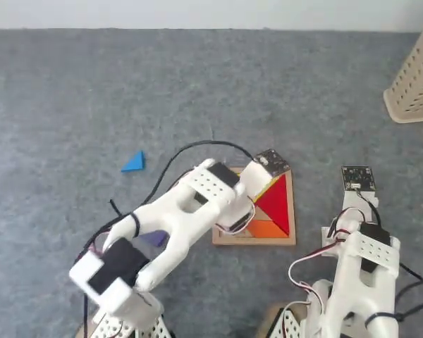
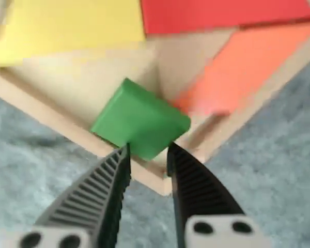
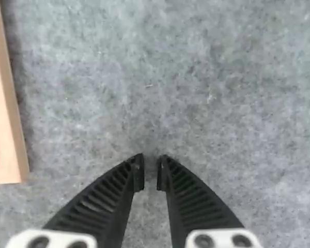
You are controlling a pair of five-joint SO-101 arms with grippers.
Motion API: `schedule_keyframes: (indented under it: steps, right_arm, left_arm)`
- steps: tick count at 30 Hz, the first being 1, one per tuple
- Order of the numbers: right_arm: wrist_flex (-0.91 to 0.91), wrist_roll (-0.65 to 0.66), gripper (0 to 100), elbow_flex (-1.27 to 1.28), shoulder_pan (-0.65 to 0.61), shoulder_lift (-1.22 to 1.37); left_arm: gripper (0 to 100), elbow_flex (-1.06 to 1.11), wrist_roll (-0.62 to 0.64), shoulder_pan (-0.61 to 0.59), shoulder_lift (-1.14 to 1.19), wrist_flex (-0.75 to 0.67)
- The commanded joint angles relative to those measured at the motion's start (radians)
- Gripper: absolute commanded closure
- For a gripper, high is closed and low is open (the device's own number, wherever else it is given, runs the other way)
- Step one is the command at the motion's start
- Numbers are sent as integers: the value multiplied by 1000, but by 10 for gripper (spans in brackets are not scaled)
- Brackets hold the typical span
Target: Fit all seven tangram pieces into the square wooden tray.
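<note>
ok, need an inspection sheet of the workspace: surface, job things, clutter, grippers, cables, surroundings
Surface: grey mat, felt-like.
Job's things: wooden tray holds red piece, orange piece and yellow piece. The green piece is at a tray corner, looks tilted, not seated. The blue triangle lies loose on the mat, apart from the tray. A purplish shape is partly hidden by the left arm.
Clutter: nothing seen.
Grippers: left gripper grips the green piece's edge. The right gripper is nearly shut and empty, over mat beside the tray.
Cables: black cable arcs over the left arm. Red and white wires are on the right arm.
Surroundings: perforated basket at the far right, pale wall behind.
</note>
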Motion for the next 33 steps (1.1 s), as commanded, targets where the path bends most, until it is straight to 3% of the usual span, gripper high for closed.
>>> schedule_keyframes:
  steps: [1, 12, 22, 29, 33]
  right_arm:
    - [-15, -3, 917, -5, -19, -27]
    - [-15, -3, 917, -5, -19, -27]
    - [-15, -3, 917, -5, -19, -27]
    - [-15, -3, 917, -5, -19, -27]
    - [-15, -3, 917, -5, -19, -27]
  left_arm:
    - [889, -104, -20, -8, 26, 31]
    - [889, -309, -52, -43, 143, 127]
    - [889, -306, -98, -120, 5, 186]
    - [889, -246, -81, -107, 6, 57]
    - [889, -246, 6, -107, 6, -54]
